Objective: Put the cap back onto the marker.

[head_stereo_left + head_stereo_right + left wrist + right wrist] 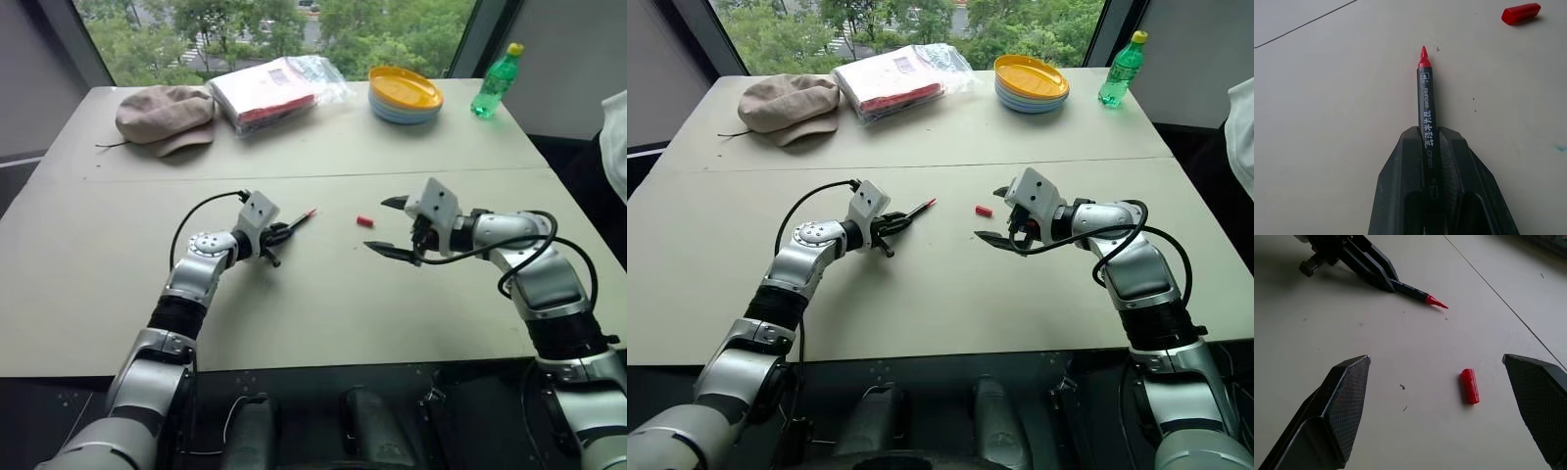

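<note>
Pale tabletop (313, 323): the red cap (1469, 386) lies loose just ahead of the spread right gripper (396, 227), its long axis along that gripper's reach, while the left gripper (1433, 147) pinches the marker (1426, 112), whose barrel print only the left wrist view resolves.

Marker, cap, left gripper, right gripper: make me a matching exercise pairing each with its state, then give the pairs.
Things:
1. marker
2. cap
3. left gripper
4. right gripper

States:
A. open, fingers wide apart, holding nothing
B. lying loose on the table
C. held by its dark barrel, red tip bare and pointing out
D. shut around a slim barrel

Pairs: 1-C, 2-B, 3-D, 4-A
</note>
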`<state>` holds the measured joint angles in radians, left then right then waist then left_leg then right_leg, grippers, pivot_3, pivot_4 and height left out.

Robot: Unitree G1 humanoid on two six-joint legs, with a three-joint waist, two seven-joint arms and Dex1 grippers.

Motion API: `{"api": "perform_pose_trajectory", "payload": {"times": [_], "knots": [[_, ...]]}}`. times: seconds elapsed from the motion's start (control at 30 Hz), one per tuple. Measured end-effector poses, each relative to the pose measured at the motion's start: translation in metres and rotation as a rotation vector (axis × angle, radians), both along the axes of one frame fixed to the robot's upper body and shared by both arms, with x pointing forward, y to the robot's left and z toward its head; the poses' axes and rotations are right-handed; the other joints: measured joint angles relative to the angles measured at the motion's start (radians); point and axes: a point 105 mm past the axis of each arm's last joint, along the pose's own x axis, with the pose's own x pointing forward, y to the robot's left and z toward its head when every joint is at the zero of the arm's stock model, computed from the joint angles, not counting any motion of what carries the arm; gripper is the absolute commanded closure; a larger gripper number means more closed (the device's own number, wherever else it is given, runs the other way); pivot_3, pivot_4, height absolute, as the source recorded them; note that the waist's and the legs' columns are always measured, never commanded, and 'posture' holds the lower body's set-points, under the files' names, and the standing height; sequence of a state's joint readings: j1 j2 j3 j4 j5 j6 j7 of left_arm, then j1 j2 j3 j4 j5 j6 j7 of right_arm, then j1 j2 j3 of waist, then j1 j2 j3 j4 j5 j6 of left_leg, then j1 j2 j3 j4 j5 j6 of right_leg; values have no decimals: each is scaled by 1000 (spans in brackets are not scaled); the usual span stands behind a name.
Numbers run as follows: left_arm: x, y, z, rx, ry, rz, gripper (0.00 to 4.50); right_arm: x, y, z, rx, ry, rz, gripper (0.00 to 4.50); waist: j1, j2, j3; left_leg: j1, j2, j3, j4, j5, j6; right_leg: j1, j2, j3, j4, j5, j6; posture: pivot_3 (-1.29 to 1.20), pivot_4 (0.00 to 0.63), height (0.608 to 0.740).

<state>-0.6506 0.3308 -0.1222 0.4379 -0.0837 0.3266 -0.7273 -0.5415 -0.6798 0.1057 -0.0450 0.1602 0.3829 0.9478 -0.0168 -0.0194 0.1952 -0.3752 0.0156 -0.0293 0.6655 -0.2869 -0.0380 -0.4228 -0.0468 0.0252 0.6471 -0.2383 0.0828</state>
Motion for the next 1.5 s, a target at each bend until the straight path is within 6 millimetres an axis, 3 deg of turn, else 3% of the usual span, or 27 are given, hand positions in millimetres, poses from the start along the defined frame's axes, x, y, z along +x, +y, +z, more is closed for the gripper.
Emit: {"api": "perform_pose_trajectory", "payload": {"times": [0.17, 0.4, 0.53, 0.8, 1.17, 1.5], "knots": [[-11, 18, 5, -7, -1, -24, 4451, 9, 5, 1, 46, -5, -4, 0, -4, 0, 0, 0, 1, 0, 0, 0, 0, -1, 1, 0, 0, 0, 0, 0, 150, 740], [-32, 42, 52, -36, -100, -76, 4451, 36, 16, -1, 180, 30, -15, 0, 1, 0, 0, -1, 0, 0, 0, 0, 0, -1, -1, 0, 0, 0, 0, 0, 150, 740], [-40, 50, 62, -37, -115, -67, 4451, 49, 14, -16, 208, 69, -37, 0, 2, 0, 0, -1, 0, 0, 0, 0, 0, -1, -1, 0, 0, 0, 0, 0, 150, 740], [-56, 48, 64, -38, -111, -66, 4451, 64, 1, -44, 196, 125, -81, 0, -6, 0, 0, -1, 1, 1, -1, 0, 0, -1, 0, 0, 0, 0, 0, 0, 150, 740], [-61, 52, 60, -20, -107, -35, 4451, 70, 10, -69, 218, 186, -101, 0, -25, 0, 0, -1, 0, 1, -2, 0, 0, -1, -1, 0, 0, 0, 0, 0, 150, 740], [-61, 52, 61, -17, -112, -28, 4451, 72, 7, -72, 221, 180, -120, 0, -27, 0, 0, 0, 0, 1, -2, 0, 0, -1, -1, 0, 0, 0, 0, 0, 150, 740]]}}
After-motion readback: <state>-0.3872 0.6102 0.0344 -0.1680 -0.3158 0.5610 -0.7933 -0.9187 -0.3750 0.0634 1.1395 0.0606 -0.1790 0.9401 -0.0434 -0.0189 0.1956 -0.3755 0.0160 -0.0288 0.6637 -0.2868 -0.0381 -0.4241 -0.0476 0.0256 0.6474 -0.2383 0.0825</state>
